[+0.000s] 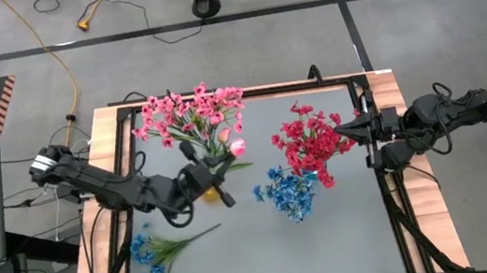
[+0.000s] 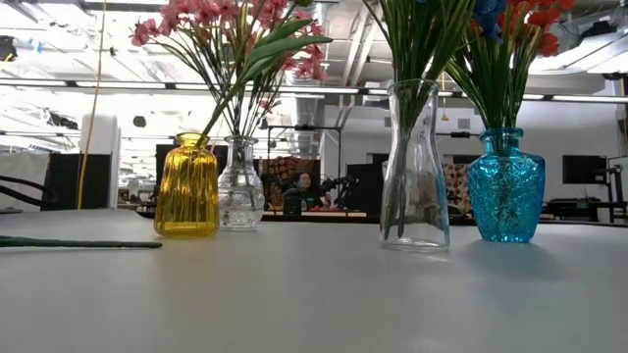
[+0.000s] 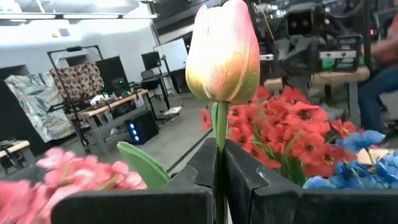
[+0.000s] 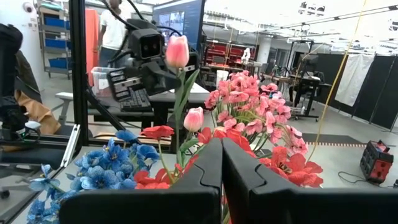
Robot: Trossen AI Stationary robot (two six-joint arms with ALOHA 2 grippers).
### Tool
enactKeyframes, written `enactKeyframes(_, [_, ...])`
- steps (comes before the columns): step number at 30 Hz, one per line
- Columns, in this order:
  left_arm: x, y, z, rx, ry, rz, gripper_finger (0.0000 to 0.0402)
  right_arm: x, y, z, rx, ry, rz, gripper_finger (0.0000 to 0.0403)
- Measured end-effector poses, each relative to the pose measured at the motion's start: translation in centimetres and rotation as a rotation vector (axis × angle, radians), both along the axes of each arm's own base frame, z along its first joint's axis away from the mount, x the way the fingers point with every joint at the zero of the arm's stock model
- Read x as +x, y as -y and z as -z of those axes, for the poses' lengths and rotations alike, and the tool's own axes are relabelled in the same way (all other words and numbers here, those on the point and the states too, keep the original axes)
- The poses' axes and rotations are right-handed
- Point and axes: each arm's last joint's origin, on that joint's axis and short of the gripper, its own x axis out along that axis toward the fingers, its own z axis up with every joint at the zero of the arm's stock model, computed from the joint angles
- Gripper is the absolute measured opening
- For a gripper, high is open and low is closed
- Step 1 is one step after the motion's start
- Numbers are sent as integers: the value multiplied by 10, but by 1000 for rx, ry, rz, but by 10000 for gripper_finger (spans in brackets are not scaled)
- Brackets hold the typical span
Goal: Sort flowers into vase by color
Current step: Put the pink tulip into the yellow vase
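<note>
A tulip with a pale pink blossom (image 3: 222, 53) stands upright in my left gripper (image 3: 219, 180), which is shut on its green stem above the yellow vase (image 2: 186, 186). In the high view this gripper (image 1: 225, 161) is at the table's middle left, next to the light pink flowers (image 1: 189, 115). A second tulip (image 4: 194, 118) shows lower down. The red flowers (image 1: 310, 142) stand in the blue vase (image 2: 505, 186), and the blue flowers (image 1: 289, 192) in the tall clear vase (image 2: 414, 167). My right gripper (image 1: 348, 130) waits shut and empty at the table's right edge. My left gripper pinches the tulip's stem (image 3: 218, 134) between its two fingers, a short way below the blossom. The fingers lie level and across the stem. The tulip stands upright with its blossom above the fingers; its lower stem is hidden behind them.
A small clear vase (image 2: 240, 186) stands beside the yellow one. Several blue sprigs (image 1: 160, 251) lie on the table at the near left, with a green stem (image 2: 78, 242) flat on the top. The near middle of the table is bare.
</note>
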Motion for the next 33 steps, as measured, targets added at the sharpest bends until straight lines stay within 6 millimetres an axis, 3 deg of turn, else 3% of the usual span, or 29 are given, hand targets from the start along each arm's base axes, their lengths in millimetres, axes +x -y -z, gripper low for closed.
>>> enactKeyframes(11, [-39,-15,27,-126,73,14,0,0,0,0,1,3,0,31])
enactKeyframes(21, [-45,-21,51,-233,75,-108,15,0,0,0,1,3,0,31])
enactKeyframes(26, [-46,-22,53,-281,113,-184,44,0,0,0,1,3,0,31])
enactKeyframes(33, [-47,-21,51,-316,152,-206,117,0,0,0,34,5,-3,31])
